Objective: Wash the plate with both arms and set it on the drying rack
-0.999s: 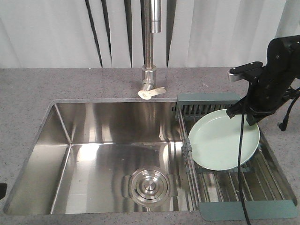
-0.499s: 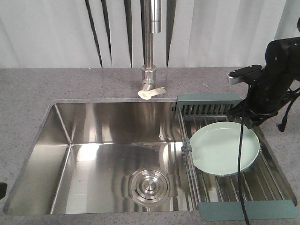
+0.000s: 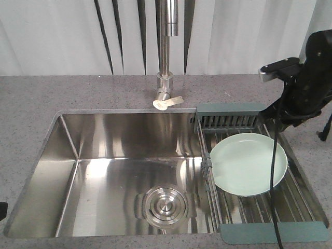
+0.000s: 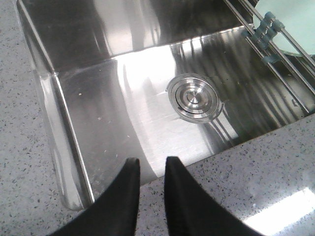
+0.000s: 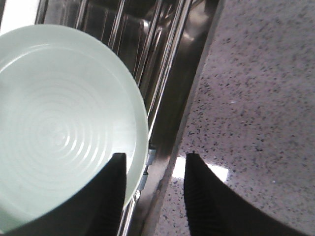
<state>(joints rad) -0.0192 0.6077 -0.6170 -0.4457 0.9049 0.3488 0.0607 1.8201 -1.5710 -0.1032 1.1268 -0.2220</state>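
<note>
The pale mint-green plate (image 3: 248, 163) lies flat on the steel rods of the drying rack (image 3: 228, 110), which spans the sink's right end. My right arm (image 3: 303, 85) hangs above the rack's far right corner, apart from the plate. In the right wrist view the right gripper (image 5: 155, 160) is open, one finger over the plate (image 5: 64, 128) rim and the other over the counter, with nothing held. My left gripper (image 4: 151, 161) hovers over the near counter edge with a narrow gap between its fingers, empty. A corner of the plate (image 4: 295, 19) shows there.
The steel sink basin (image 3: 129, 171) with a round drain (image 3: 165, 206) lies left of the rack. A tall faucet (image 3: 166, 46) stands at the back centre. Grey speckled counter (image 3: 31, 104) surrounds the sink. A black cable (image 3: 274, 171) hangs from the right arm across the plate.
The plate went from tilted in the right gripper's hold to lying flat on the rack. The right gripper let go and moved up and to the right.
</note>
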